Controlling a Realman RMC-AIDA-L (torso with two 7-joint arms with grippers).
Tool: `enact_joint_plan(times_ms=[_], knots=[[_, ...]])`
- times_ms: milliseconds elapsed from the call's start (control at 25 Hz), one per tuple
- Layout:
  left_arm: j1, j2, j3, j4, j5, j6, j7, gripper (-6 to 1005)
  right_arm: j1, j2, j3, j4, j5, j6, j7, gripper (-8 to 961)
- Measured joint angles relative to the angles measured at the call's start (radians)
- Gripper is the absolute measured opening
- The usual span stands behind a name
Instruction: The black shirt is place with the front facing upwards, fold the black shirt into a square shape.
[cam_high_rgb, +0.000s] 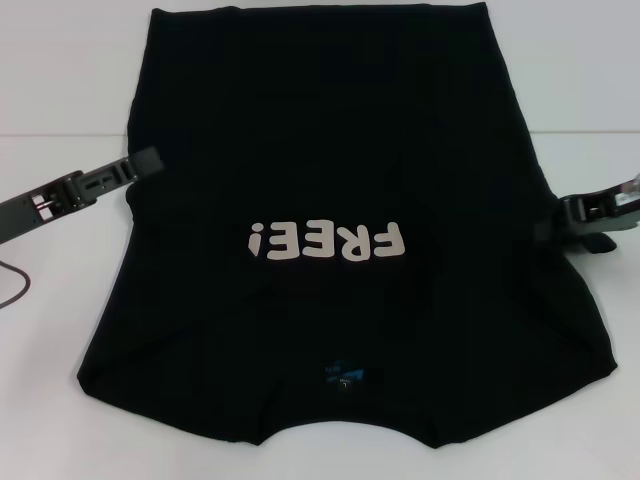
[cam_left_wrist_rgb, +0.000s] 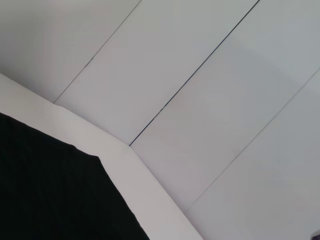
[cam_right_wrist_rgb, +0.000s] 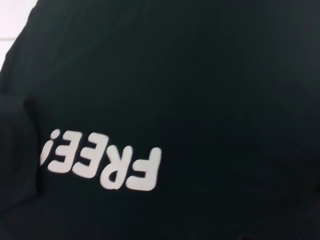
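Black cloth fills most of the head view: the black shirt (cam_high_rgb: 330, 200) lies front up on the white table (cam_high_rgb: 60, 400), collar end nearest the robot w/ the blue neck label (cam_high_rgb: 343, 377) showing, "FREE!" lettering (cam_high_rgb: 328, 241) upside down. Left sleeve looks already tucked in, right one still being folded in, sides sloping inward, so approx. the side folds seem nearly done; the lengthwise folds into a square look still to do. Left gripper (cam_high_rgb: 150, 160) is over the shirt's left edge, right gripper (cam_high_rgb: 548, 220) at its right edge; can't tell if either is open or pinching cloth. Left wrist view: a shirt corner (cam_left_wrist_rgb: 50, 190) on the table, wall panels (cam_left_wrist_rgb: 210, 100) behind. Right wrist view: lettering (cam_right_wrist_rgb: 102, 165), cloth only.
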Motion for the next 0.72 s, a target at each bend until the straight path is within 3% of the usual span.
enact_joint_plan(times_ms=[400,720], knots=[[-0.004,0.001,0.000,0.000,-0.004,-0.002,-0.005,602,0.038,0.023,-0.071,0.028,0.000,0.051,0.003,79],[-0.004,0.003,0.000,0.000,-0.021,-0.009,-0.005,602,0.031,0.006,-0.064,0.039,0.006,0.042,0.010,95]])
